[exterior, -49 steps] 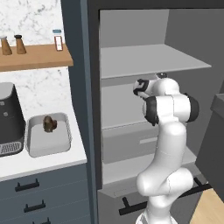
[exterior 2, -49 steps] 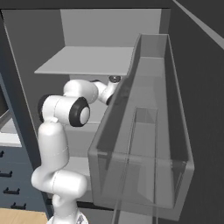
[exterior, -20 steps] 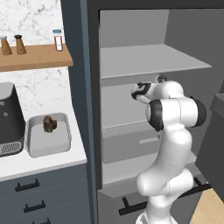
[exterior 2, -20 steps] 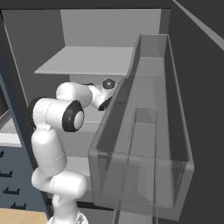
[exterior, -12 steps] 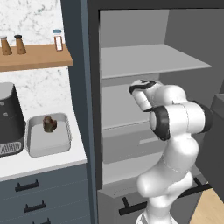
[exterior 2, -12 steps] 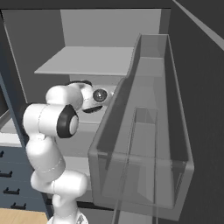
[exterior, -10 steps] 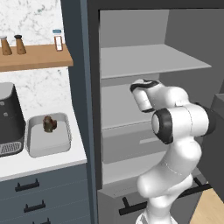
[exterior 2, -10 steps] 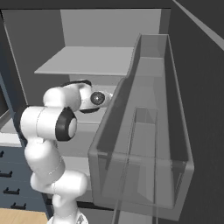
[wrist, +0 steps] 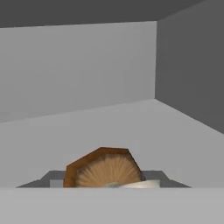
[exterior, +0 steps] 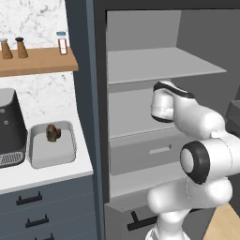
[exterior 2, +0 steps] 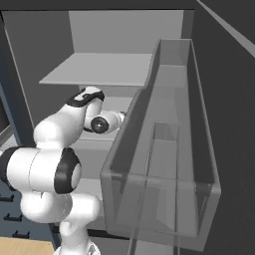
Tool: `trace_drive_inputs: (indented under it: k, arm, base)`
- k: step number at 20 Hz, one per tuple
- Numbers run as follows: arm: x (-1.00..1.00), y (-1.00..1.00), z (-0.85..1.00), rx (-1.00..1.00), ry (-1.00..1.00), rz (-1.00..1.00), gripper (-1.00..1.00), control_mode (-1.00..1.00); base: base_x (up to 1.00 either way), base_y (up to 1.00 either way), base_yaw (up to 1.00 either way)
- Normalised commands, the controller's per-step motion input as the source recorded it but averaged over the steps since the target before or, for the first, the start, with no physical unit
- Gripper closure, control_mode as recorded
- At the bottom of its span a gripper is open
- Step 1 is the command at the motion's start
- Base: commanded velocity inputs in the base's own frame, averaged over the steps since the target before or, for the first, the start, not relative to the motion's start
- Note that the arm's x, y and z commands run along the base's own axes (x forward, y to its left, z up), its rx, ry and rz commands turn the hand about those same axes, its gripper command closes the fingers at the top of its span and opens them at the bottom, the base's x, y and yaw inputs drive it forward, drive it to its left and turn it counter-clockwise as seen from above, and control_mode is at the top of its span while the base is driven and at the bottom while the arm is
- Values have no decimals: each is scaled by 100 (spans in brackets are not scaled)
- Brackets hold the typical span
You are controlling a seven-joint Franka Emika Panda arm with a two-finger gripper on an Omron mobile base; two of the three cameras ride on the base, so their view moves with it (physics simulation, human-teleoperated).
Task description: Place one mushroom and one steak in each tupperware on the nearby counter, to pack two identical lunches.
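Observation:
A mushroom (wrist: 104,168) with a brown cap and pale gills sits between the dark fingertips (wrist: 49,178) of my gripper (wrist: 105,178), which is shut on it. The hand is inside the open grey cabinet, just above a bare shelf (wrist: 131,127). In the right base view the hand (exterior 2: 105,123) points toward the clear door bin. One pale grey tupperware (exterior: 38,155) stands on the white counter (exterior: 47,171), far to the left of the arm. It holds a small brown lump (exterior: 53,132), too small to tell which food. The steak is out of view.
A black-and-grey coffee machine (exterior: 9,126) stands left of the tub. A wooden wall shelf (exterior: 37,60) above carries shakers. The cabinet's dark side panel (exterior: 86,108) separates it from the counter. A clear door bin (exterior 2: 164,149) stands close on the arm's right.
The arm's elbow has swung out toward the cameras and the wrist has turned, while the hand stays inside the cabinet. The grip on the mushroom is unchanged.

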Motion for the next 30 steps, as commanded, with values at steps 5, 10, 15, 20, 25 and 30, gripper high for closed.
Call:
trace_drive_inputs:
  k: [5, 10, 15, 20, 25, 30]
  arm:
    - [-48, -4, 99, 0, 0, 0, 100, -100]
    - [-55, -3, 97, 0, 3, 0, 100, -100]
    - [-42, -20, 85, 0, 19, 3, 100, -100]
    - [-14, -31, 85, 2, 49, 10, 100, -100]
    - [-17, -23, 100, 11, 56, 8, 100, -100]
    - [-40, 0, 100, 9, 53, 1, 100, -100]
  base:
    - [0, 0, 0]
    - [0, 0, 0]
    - [0, 0, 0]
    - [0, 0, 0]
    - [0, 0, 0]
    - [0, 0, 0]
